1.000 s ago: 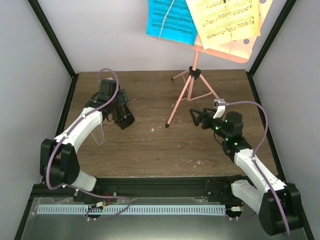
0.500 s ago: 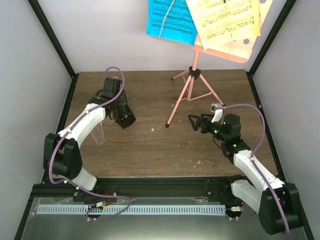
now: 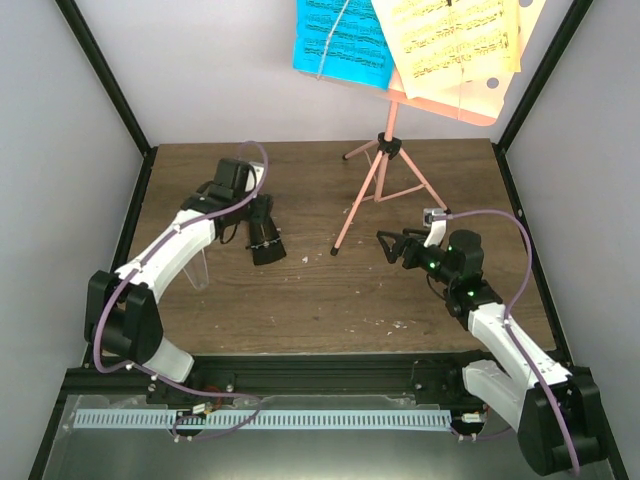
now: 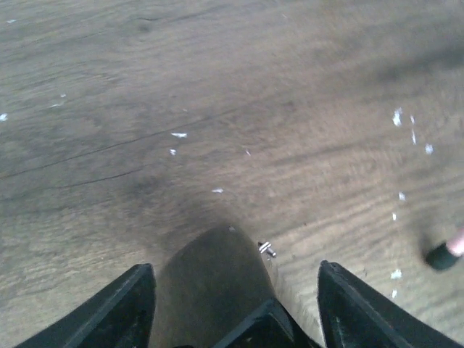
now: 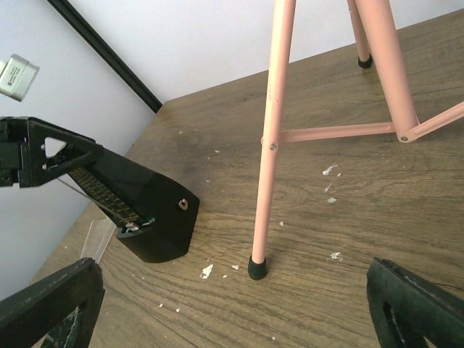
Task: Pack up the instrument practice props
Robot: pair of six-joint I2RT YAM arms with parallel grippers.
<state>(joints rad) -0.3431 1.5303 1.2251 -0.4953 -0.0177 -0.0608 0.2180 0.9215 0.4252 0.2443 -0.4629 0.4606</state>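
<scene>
The small black pyramid metronome (image 3: 267,245) lies tilted in my left gripper (image 3: 257,222), which is shut on its narrow upper part. In the left wrist view the metronome (image 4: 210,283) is a dark blur filling the space between the fingers. The right wrist view shows the metronome (image 5: 148,206) with its base just left of a tripod foot. The salmon-pink music stand (image 3: 385,140) stands at the back, with a blue sheet (image 3: 340,40) and yellow sheets (image 3: 455,40) on its desk. My right gripper (image 3: 390,243) is open, holds nothing, and faces the stand's front leg (image 5: 272,145).
A clear plastic piece (image 3: 197,265) stands on the wooden table (image 3: 330,300) beside the left arm. White specks are scattered over the wood. Black frame posts and white walls close in the back and sides.
My left gripper has closed on the metronome and carried it a little to the right, toward the stand's front leg. The right arm has edged slightly back.
</scene>
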